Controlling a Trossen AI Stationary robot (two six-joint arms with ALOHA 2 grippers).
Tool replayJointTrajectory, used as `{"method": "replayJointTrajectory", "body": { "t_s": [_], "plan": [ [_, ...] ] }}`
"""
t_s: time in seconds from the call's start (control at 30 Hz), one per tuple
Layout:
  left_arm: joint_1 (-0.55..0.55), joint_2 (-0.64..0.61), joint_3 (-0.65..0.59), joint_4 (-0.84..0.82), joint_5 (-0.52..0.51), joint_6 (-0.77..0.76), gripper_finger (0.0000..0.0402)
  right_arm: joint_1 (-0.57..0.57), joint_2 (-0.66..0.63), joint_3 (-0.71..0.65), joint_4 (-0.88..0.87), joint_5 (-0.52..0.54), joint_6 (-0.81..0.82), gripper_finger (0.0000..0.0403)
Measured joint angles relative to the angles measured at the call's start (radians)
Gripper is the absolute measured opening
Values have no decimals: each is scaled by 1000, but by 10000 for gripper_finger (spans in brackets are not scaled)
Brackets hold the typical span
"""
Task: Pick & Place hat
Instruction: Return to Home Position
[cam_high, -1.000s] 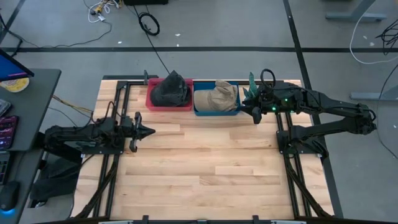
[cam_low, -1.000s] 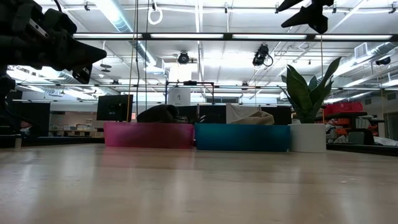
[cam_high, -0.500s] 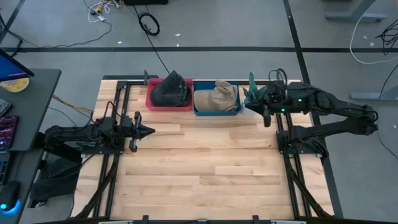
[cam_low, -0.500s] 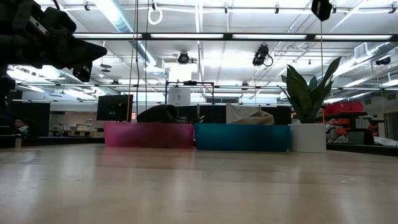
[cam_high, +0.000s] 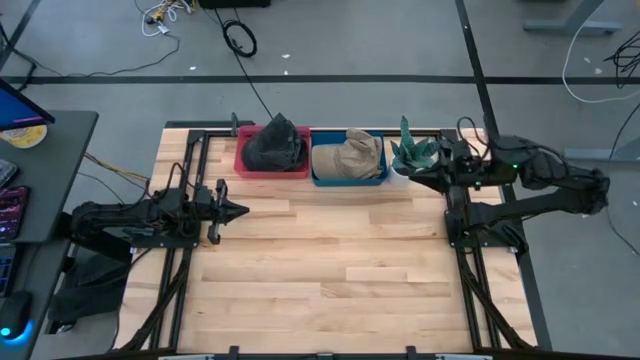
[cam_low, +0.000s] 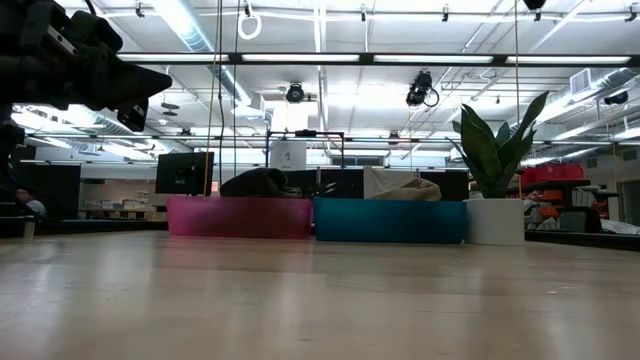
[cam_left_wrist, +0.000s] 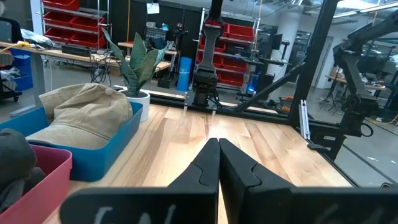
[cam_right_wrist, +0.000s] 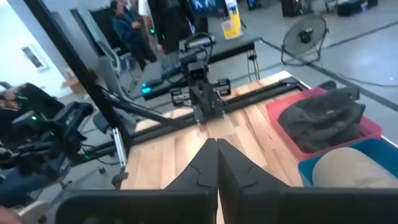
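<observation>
Two rectangular plastic bins, thin-walled and open-topped, stand touching side by side at the far edge of the table (cam_high: 320, 280). The table is a pale butcher-block top of narrow wood strips with a smooth, faintly glossy finish.

1. Red bin (cam_high: 270, 174). Holds the black caps (cam_high: 275, 145), a soft, crumpled heap of dark fabric mounded above the rim. How many caps lie in the heap cannot be told.

2. Blue bin (cam_high: 345, 182). Holds a tan cap (cam_high: 350, 155) of sand-coloured cloth, with a rounded crown and a button at the top. It bulges above the rim.

3. Plant (cam_high: 415, 152). Stiff, sword-shaped green leaves stand upright in a plain white cylindrical pot (cam_low: 493, 221). It sits just beside the blue bin, on the right arm's side.

4. Left gripper (cam_high: 242, 211). Dark, matt and angular, it is at the table's left side, well apart from the bins, and points toward the middle of the table. Its two tapered fingers are pressed together tip to tip, with nothing between them.

5. Right gripper (cam_high: 413, 172). Same dark finish. It is at the table's right rear, and in the high view its tips lie against the plant's leaves. The fingers meet in a closed wedge and hold nothing.

6. Frame rails (cam_high: 190, 270). Black metal bars run along the table under each arm.

7. People (cam_right_wrist: 127, 25). They stand in the room beyond the table, seen past the right gripper's fingers.
</observation>
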Motion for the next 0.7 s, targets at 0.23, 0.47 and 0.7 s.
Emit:
{"method": "replayJointTrajectory", "body": {
  "t_s": [0.23, 0.47, 0.7],
  "plan": [
    [0, 0, 0, 1, 0, 0, 3, 4, -191, -249, 227, 5, 75, 1],
    [0, 0, 0, 1, 0, 0, 3, 4, -388, -416, 370, -8, 132, 0],
    [0, 0, 0, 1, 0, 0, 3, 4, -566, -448, 378, -52, 154, 0]
  ]
}}
